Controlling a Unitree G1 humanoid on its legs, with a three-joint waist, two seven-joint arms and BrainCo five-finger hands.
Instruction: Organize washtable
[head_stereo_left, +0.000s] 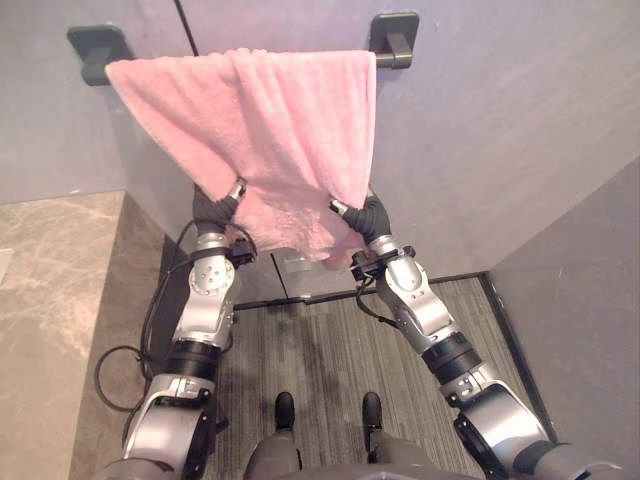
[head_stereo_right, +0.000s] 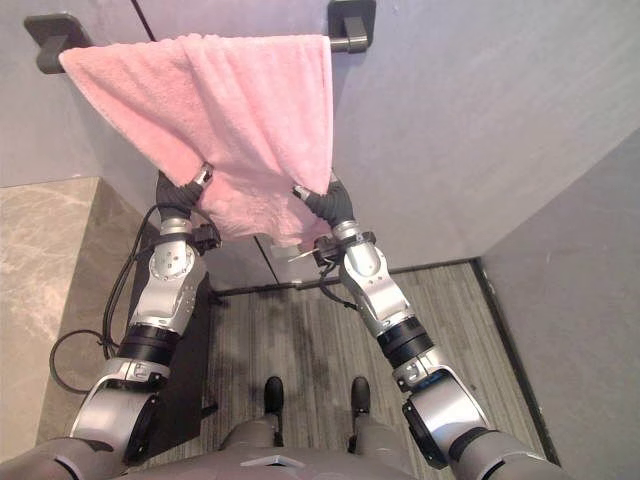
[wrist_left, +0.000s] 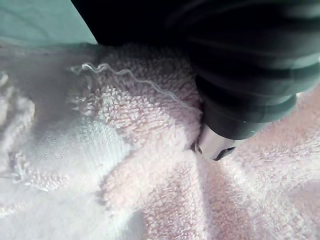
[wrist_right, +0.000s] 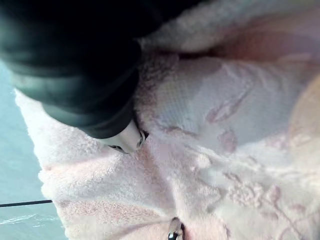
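Observation:
A pink towel (head_stereo_left: 270, 120) hangs over a rail on the grey wall, between two dark brackets (head_stereo_left: 98, 48) (head_stereo_left: 395, 35). My left hand (head_stereo_left: 222, 205) grips the towel's lower left edge, and my right hand (head_stereo_left: 365, 215) grips its lower right edge. Both hold the bottom of the cloth out from the wall. In the left wrist view the towel (wrist_left: 125, 165) puckers around my left hand (wrist_left: 240, 75), whose fingers are buried in the cloth. The right wrist view shows the towel (wrist_right: 210, 130) bunched the same way at my right hand (wrist_right: 75, 65).
The grey wall (head_stereo_left: 500, 130) stands straight ahead, and another grey panel (head_stereo_left: 590, 300) closes in on the right. A beige marbled surface (head_stereo_left: 50, 290) lies to the left. Below me is grey striped flooring (head_stereo_left: 330, 350).

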